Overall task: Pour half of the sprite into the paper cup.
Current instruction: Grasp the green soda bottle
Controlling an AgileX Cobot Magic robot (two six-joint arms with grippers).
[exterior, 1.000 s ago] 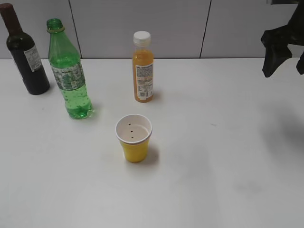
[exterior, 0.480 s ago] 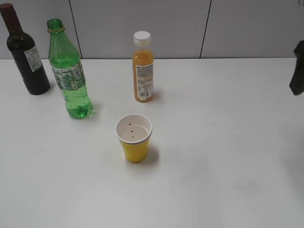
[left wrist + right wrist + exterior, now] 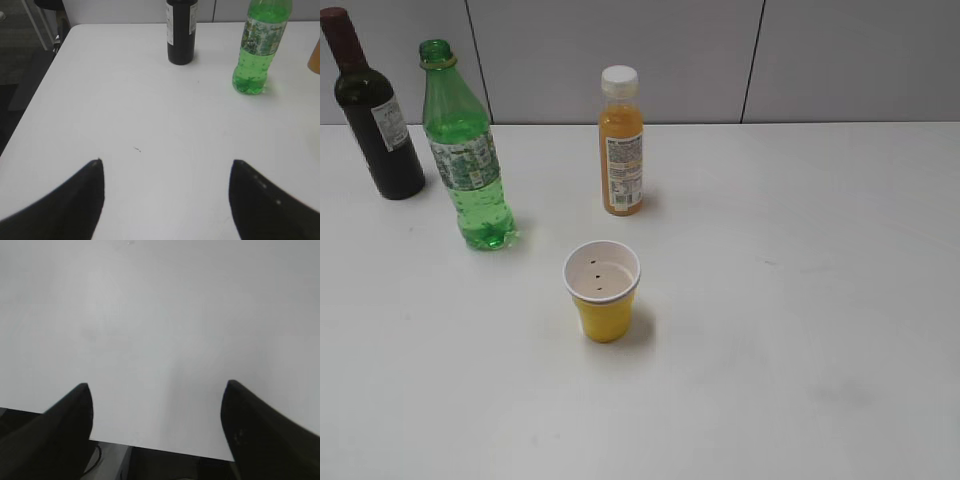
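Sprite (image 3: 466, 160) upright — well apart from paper cup (image 3: 603, 290).

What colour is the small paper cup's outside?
Yellow paper cup, white inside; clearest in the exterior view.

We see the capped green sprite (image 3: 463, 150) standing upright, and the empty yellow paper cup (image 3: 603, 290) upright at its four o'clock.

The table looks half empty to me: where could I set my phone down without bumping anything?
The table is bare right of the paper cup and the orange juice bottle, and along the near edge in front of the cup. It is crowded at the far left, where the sprite and the dark wine bottle stand close together.
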